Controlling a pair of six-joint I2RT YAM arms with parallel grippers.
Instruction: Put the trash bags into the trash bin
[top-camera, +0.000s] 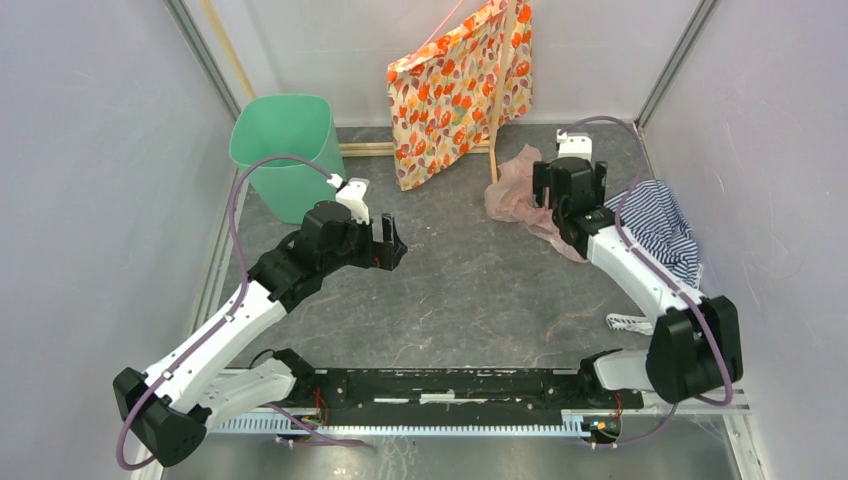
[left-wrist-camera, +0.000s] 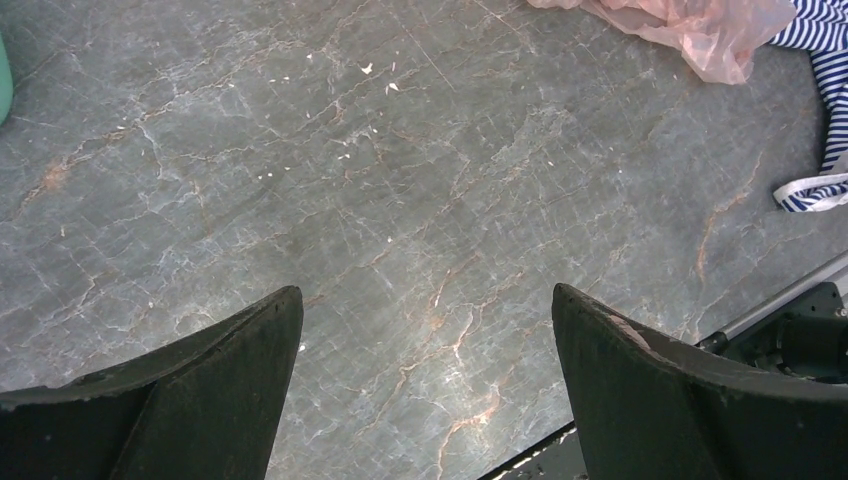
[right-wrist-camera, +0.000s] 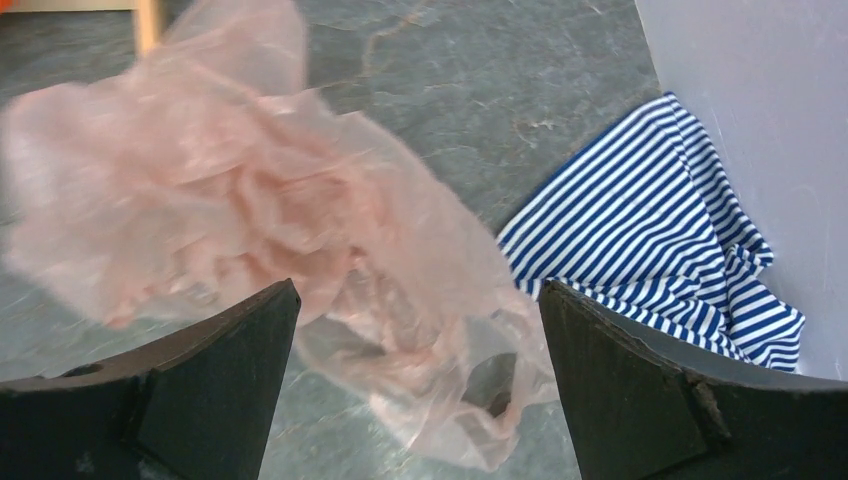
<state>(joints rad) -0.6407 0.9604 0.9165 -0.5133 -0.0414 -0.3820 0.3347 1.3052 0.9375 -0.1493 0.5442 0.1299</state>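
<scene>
Trash bag (right-wrist-camera: 250, 200): material, and where is it? (A)

Thin pink see-through film, crumpled into soft folds, partly blurred in the right wrist view. It lies on the table (top-camera: 450, 300) at far right, near the foot of a wooden stick (top-camera: 497, 100). One edge is just beside a heap of blue-and-white striped cloth (right-wrist-camera: 650, 240) against the right wall. (B)

Trash bin (top-camera: 290, 170)? (A)

Mint-green smooth plastic with a rounded-square rim and walls narrowing downward. Upright in the far left corner, well apart from the bag. An orange floral-patterned bag (top-camera: 455, 90) hangs at the back between them. (B)

Right gripper (right-wrist-camera: 420, 290)? (A)

Over the bag, black fingers spread wide with the film showing in the gap between them. Nothing is pinched. (B)

Left gripper (left-wrist-camera: 425, 300)? (A)

Near the bin, above bare table, which is a grey, marble-like surface with rusty veins and pale flecks. Jaws wide apart, gripping nothing. (B)
</scene>
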